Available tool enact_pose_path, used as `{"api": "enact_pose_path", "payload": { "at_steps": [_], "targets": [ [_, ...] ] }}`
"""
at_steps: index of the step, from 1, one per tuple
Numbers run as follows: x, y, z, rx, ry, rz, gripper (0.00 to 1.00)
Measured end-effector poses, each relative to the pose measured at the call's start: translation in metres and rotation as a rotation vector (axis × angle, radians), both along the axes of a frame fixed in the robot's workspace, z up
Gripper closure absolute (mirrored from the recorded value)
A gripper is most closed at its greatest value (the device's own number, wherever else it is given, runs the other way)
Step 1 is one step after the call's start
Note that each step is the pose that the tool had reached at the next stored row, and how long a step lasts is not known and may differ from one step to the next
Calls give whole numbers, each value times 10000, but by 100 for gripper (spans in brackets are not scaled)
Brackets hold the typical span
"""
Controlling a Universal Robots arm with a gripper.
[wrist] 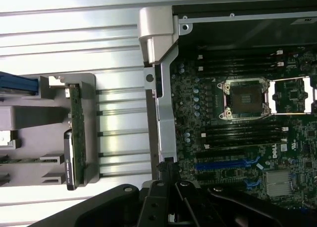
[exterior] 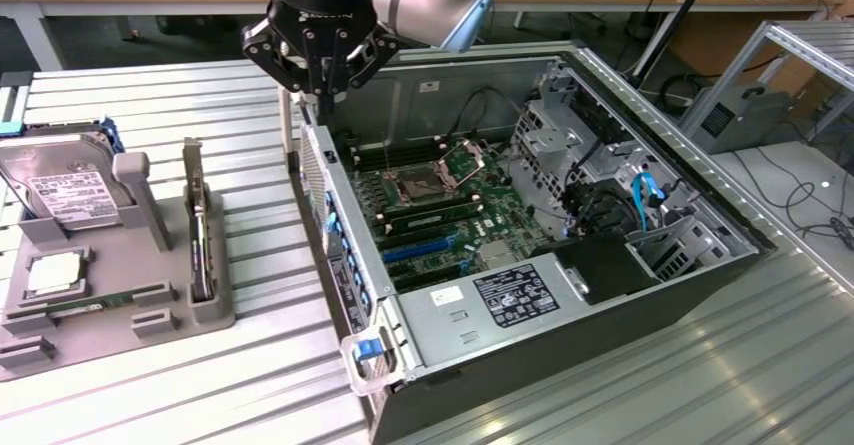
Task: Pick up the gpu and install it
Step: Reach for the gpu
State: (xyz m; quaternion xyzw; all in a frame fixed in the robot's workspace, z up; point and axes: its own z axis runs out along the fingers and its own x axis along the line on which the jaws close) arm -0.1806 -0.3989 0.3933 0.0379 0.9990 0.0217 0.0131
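Observation:
The gpu (exterior: 200, 233) is a long thin dark card standing on edge in a slot of the grey holder (exterior: 120, 317), at the exterior view's left. In the wrist view the gpu (wrist: 74, 133) shows edge-on, green above and black below. My gripper (exterior: 323, 93) hangs shut, with nothing in it, above the back left corner of the open computer case (exterior: 400, 310), to the right of the card and well apart from it. Its dark fingers (wrist: 168, 185) meet over the case's metal wall. Inside lies the motherboard (exterior: 467, 210) with blue slots (wrist: 228, 163).
A silver hard drive (exterior: 60, 185) with a white label and a small square chip (exterior: 54, 273) also sit in the grey holder. A silver-grey metal panel covers the case's near end, and drive bays with cables (exterior: 627, 200) line its right side. Ribbed metal tabletop (exterior: 267, 365) surrounds everything.

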Motion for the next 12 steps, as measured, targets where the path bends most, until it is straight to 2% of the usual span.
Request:
{"api": "enact_pose_path", "payload": {
  "at_steps": [12],
  "targets": [
    [-32, 0, 0, 1, 0, 0, 89]
  ]
}}
